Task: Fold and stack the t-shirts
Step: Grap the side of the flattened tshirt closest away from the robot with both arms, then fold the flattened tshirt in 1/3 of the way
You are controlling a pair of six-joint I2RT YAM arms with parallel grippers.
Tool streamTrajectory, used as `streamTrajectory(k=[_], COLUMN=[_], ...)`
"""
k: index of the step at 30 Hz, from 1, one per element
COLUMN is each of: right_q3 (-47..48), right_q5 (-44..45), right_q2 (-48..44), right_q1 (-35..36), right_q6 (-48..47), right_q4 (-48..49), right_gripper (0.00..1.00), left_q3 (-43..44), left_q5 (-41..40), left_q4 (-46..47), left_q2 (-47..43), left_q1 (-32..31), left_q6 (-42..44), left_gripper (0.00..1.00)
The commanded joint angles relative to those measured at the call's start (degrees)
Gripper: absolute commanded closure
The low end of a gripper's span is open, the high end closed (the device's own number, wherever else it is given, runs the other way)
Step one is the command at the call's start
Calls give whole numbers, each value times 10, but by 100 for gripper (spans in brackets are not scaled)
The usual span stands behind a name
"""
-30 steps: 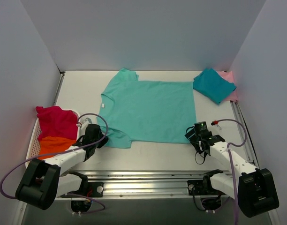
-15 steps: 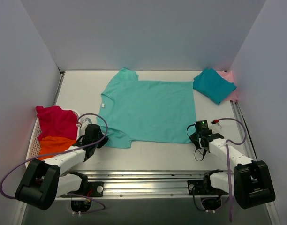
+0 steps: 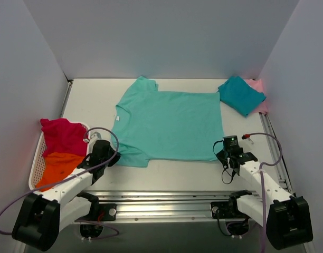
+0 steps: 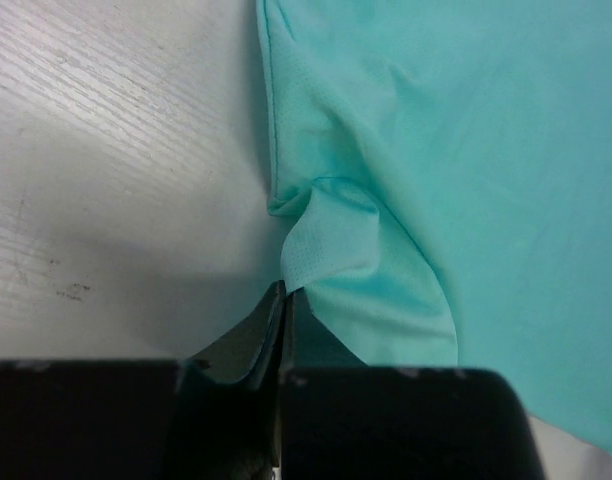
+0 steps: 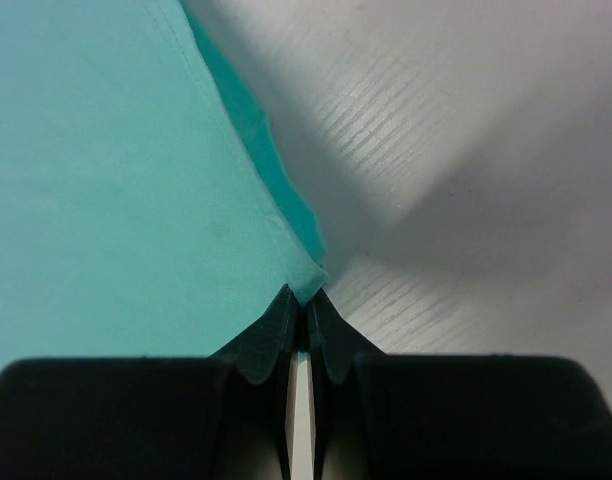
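While the soft mint-green t-shirt (image 3: pixel 169 124) lies spread flat in the middle of the white, wood-lined table (image 3: pixel 90 105), both claws pinch it. The left claw (image 4: pixel 284 300) is clenched on the crumpled edge of the near sleeve. The right claw (image 5: pixel 304 300) is clenched on the pointy near corner of the hem. Far to the right of that shirt, a folded teal t-shirt (image 3: pixel 240 95) sits on a pale pink t-shirt (image 3: pixel 259 88). Left of it, a bunched magenta-red t-shirt (image 3: pixel 64 136) and an orange t-shirt (image 3: pixel 58 166) lie in a white mesh basket (image 3: pixel 34 174).
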Motion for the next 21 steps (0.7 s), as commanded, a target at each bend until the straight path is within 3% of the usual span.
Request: streamTrajectory(k=[1,8,21], right_q3=[23,39,120], right_q5=[36,45,67], right_q2=[-40,-61,58], right_q1=[-4,-5,-10], right_q6=[-13,-25,-37], right_q4=[-70,-84,-13], right_gripper=[100,100,100], left_q3=[17,40,184], left_q5=[-2,12,43], left_q4=[-62,-120,-106], left_q2=[-58,-109,7], left_q1=[-6,-8,3], left_q6=[7,4,-7], left_gripper=[98,98,98])
